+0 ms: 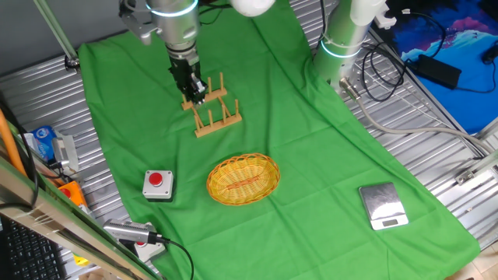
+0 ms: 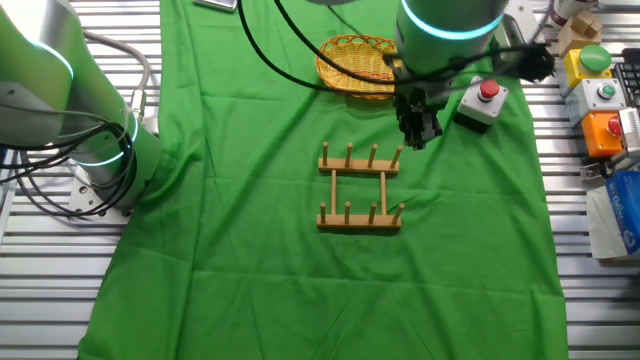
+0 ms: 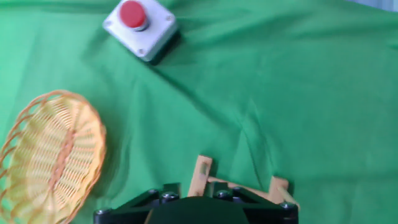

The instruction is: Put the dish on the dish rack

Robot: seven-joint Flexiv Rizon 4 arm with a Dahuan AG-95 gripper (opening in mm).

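Our gripper (image 1: 196, 92) (about a third open, holding nothing) hovers at the dish rack (image 1: 212, 109), so descending could knock its pegs, while the dish (image 1: 243, 179) lies mid-counter.

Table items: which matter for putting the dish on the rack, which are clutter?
Job:
- dish, flat on the green cloth
- dish rack, no dish in it
- hand, over the rack, holding nothing

Lying about:
- red button box
- small scale
- second arm base
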